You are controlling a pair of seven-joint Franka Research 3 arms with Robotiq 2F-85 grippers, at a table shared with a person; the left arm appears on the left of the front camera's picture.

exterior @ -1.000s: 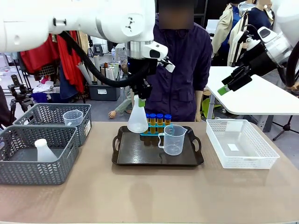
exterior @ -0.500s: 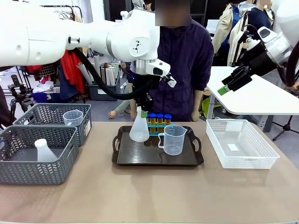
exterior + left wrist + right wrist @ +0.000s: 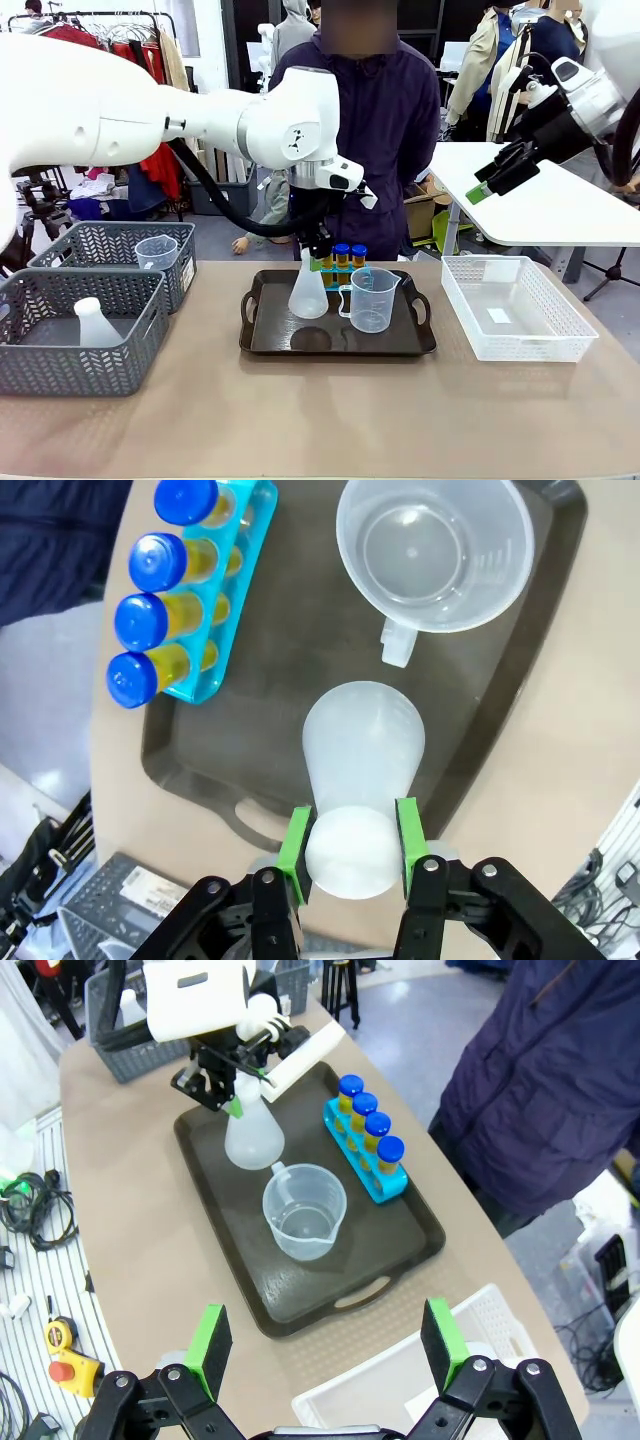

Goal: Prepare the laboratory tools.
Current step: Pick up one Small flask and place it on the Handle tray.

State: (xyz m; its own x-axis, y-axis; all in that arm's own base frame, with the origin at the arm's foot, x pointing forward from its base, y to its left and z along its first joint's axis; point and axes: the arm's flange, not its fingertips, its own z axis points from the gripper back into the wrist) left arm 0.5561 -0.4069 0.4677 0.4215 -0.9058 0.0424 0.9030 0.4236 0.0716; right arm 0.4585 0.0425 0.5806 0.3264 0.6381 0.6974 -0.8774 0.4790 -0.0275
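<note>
Left gripper (image 3: 350, 845) clamped on neck of conical flask (image 3: 363, 748), green pads either side; flask body hangs below jaws, over dark tray (image 3: 500, 670), base apparently just off it. Measuring beaker (image 3: 433, 552) on tray just beyond flask, handle toward it. Blue-capped tubes (image 3: 160, 562) in cyan rack (image 3: 218, 630) beside. Right gripper (image 3: 325, 1345) jaws spread wide, holding nothing, high above table, white mesh basket (image 3: 420, 1380) beneath.
</note>
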